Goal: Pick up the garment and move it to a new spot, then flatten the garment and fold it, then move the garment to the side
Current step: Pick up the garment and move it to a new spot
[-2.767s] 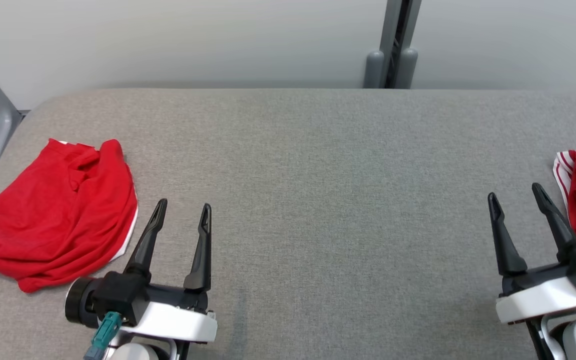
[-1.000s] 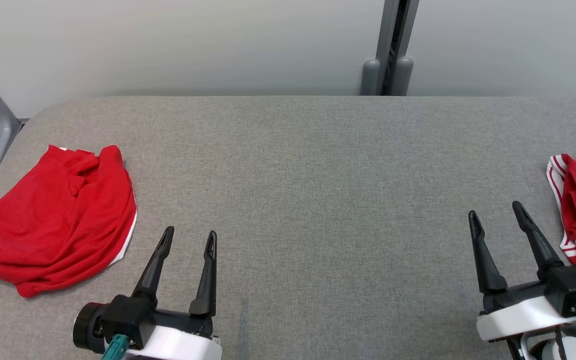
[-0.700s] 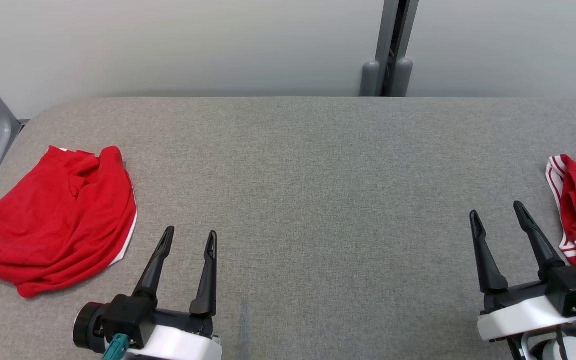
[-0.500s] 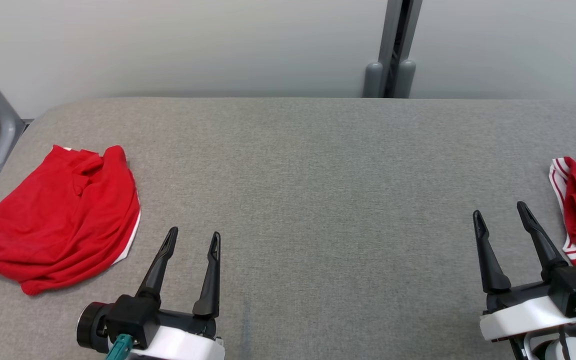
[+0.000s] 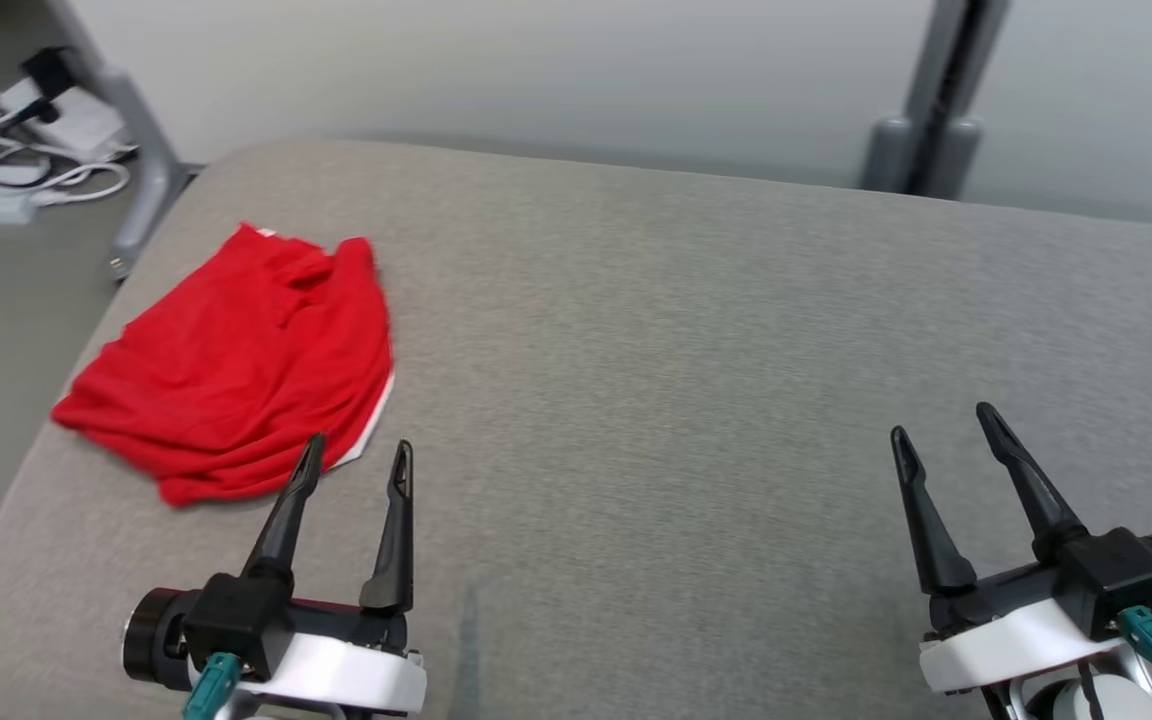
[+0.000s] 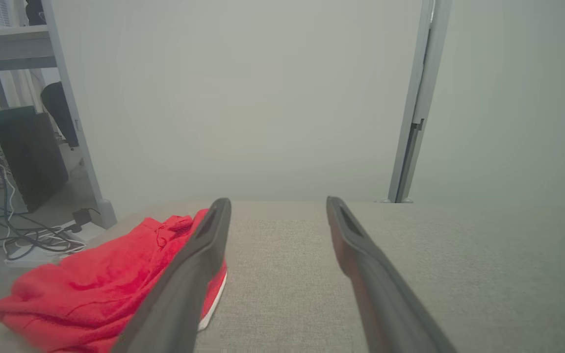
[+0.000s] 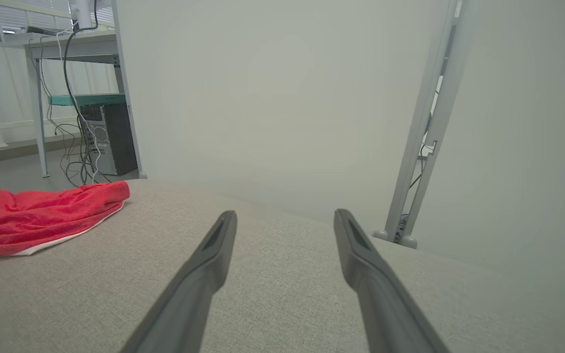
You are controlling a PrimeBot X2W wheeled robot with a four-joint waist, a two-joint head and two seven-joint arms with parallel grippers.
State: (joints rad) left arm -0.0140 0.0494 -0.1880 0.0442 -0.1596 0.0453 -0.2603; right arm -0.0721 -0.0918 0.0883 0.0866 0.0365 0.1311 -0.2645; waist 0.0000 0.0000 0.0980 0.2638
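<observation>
Red garment (image 5: pixel 236 365) crumpled, far left on grey table (image 5: pixel 696 330), untouched; left gripper (image 5: pixel 351 470) and right gripper (image 5: pixel 946 425) spread wide, empty; pick-up, flattening, folding, side-move all outstanding

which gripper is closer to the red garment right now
The left gripper: in the head view its tips reach the near edge of the red garment, while the right gripper sits over bare grey table far to the other side.
</observation>
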